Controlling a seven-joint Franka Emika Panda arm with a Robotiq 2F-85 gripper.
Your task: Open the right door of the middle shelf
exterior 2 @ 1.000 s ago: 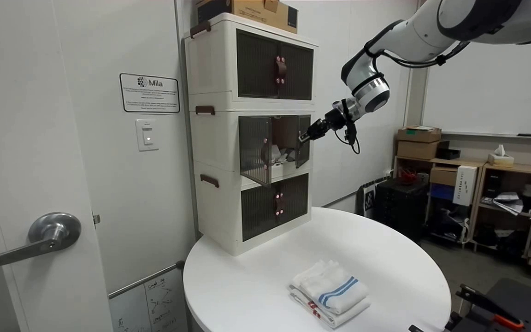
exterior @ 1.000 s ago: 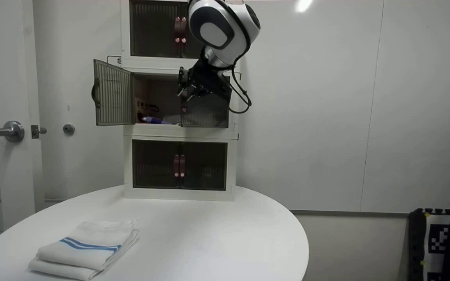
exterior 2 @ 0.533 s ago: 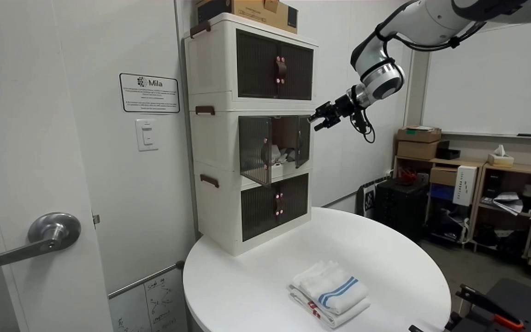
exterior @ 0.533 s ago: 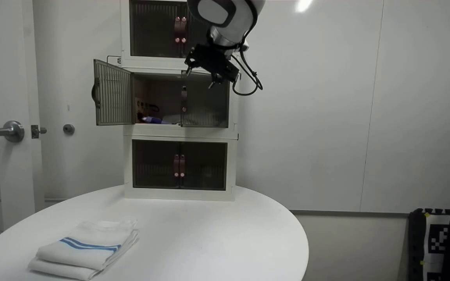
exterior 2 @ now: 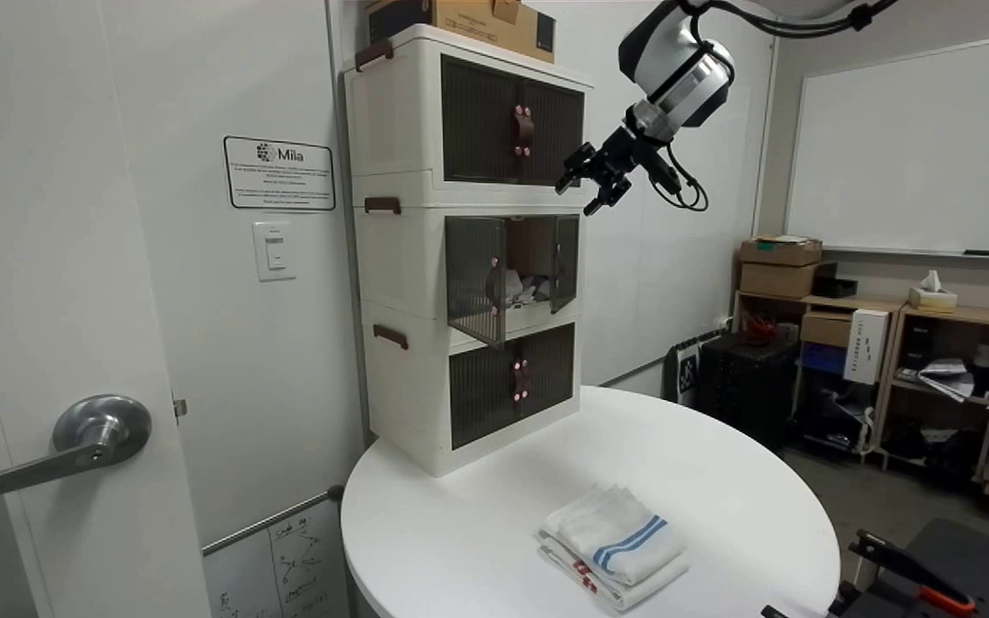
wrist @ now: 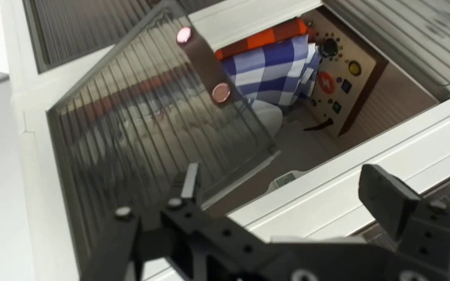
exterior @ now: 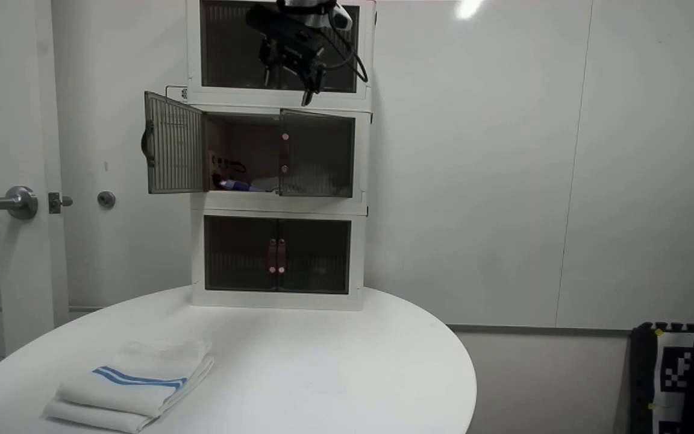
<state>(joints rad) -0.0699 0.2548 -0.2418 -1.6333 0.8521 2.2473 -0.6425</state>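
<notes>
The right door (exterior: 321, 154) of the middle shelf (exterior 2: 400, 257) is a dark ribbed panel, ajar and angled outward from its frame in both exterior views. Its brown strap handle (wrist: 204, 64) with two pink studs shows along the free edge in the wrist view, where a gap separates that edge from the white sill. My gripper (exterior: 287, 89) hangs above and in front of this door, its two fingers spread wide with nothing between them. From the side, the gripper (exterior 2: 576, 198) looks apart from the cabinet. In the wrist view the gripper (wrist: 281, 171) overlaps the door's lower part.
The left door (exterior: 175, 144) of the same shelf is swung far out. Inside lie a blue checked cloth (wrist: 272, 70) and a patterned board (wrist: 342, 74). Closed doors front the upper (exterior 2: 482, 120) and lower (exterior 2: 482, 395) shelves. A folded towel (exterior 2: 615, 545) rests on the round table (exterior 2: 718, 463).
My gripper has risen from beside the right door's handle edge to above the door, and its fingers have spread apart. The right door shows no clear movement.
</notes>
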